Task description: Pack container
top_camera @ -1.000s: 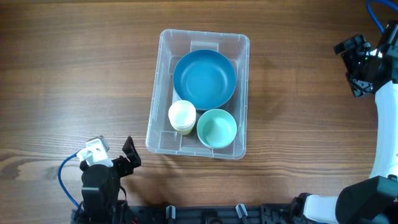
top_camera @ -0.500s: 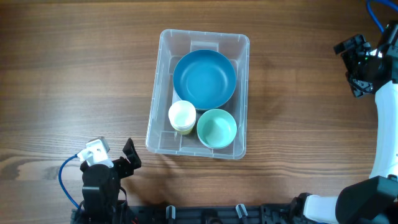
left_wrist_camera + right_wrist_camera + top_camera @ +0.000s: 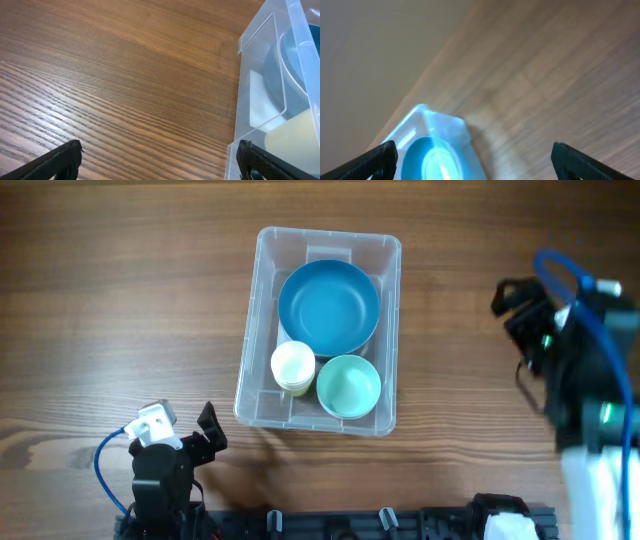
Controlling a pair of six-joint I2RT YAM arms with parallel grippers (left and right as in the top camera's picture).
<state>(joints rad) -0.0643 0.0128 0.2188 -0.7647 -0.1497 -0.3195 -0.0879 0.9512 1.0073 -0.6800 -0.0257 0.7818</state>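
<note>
The clear rectangular container point(image 3: 258, 395) sits mid-table. In it are a large blue bowl point(image 3: 328, 307), a pale green bowl point(image 3: 349, 386) and a small cream cup point(image 3: 293, 366). My left gripper point(image 3: 207, 428) rests at the front left, open and empty; its wrist view shows bare wood between the fingertips point(image 3: 157, 160) and the container's corner point(image 3: 260, 75) at right. My right gripper point(image 3: 522, 320) is right of the container, blurred by motion, open and empty. Its wrist view point(image 3: 475, 160) shows the container point(image 3: 442, 125) with the blue bowl point(image 3: 420, 155).
The wooden table point(image 3: 120, 300) surrounds the container on all sides. A blue cable point(image 3: 105, 470) loops beside the left arm, and another runs along the right arm point(image 3: 590, 380).
My right arm has swung from the far right edge toward the front and a little left, and is now blurred. The left arm and the container's contents have not moved.
</note>
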